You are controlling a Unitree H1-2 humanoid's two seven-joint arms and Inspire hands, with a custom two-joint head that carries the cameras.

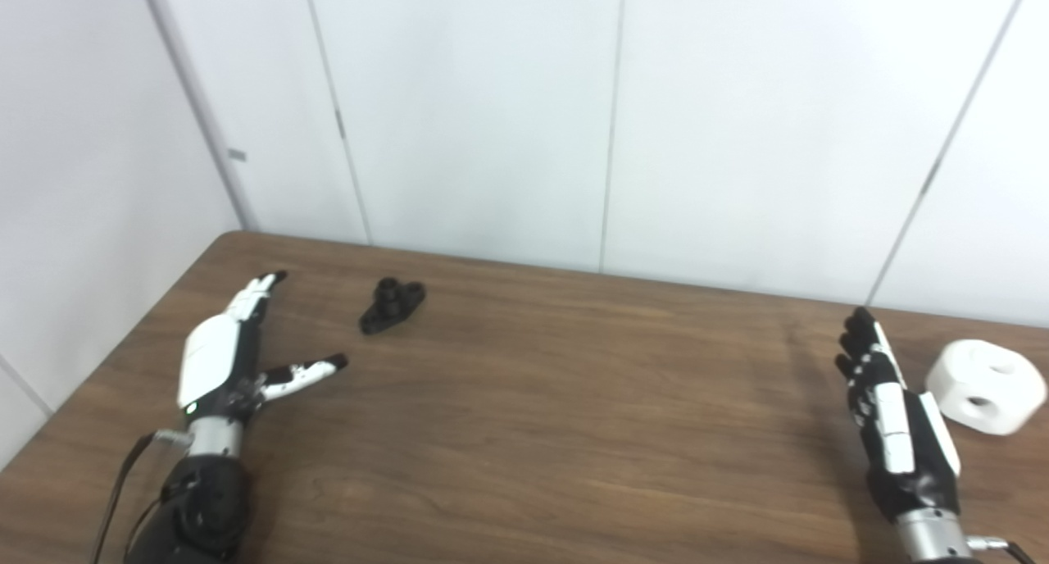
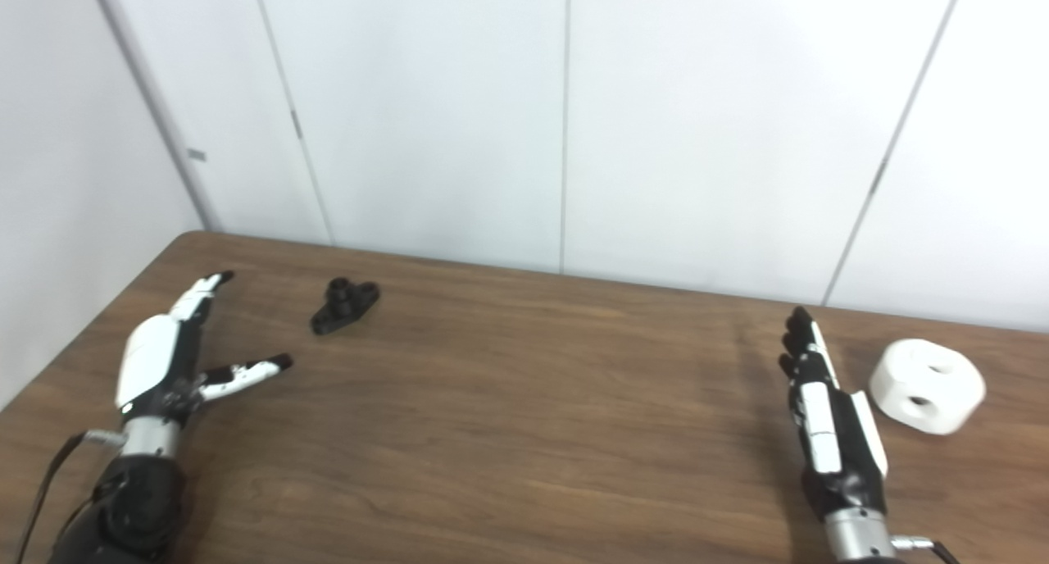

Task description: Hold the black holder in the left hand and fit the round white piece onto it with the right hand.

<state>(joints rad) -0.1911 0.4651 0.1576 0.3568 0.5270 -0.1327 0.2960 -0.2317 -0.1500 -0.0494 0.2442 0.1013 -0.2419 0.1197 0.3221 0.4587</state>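
Just beyond the left hand (image 1: pixel 220 357), ahead of its thumb and clear of it: holder (image 1: pixel 392 305), black, small, lying flat on the counter (image 1: pixel 524 433), with a raised boss on a flanged base. Probably rigid, light plastic; likely best pinched across the flange so the boss stays free. Left hand released, fingers straight, thumb splayed, holding nothing. Just outboard of the right hand (image 2: pixel 829 420), not touching: white piece (image 2: pixel 928 385), a squat round block with holes, tilted; looks stiff, smooth, possibly slippery, so a grasp around the rim seems soundest. Right hand released, fingers extended, empty. Between the hands: broad bare counter for the fitting. Far edge meets the wall; white piece near the right edge.
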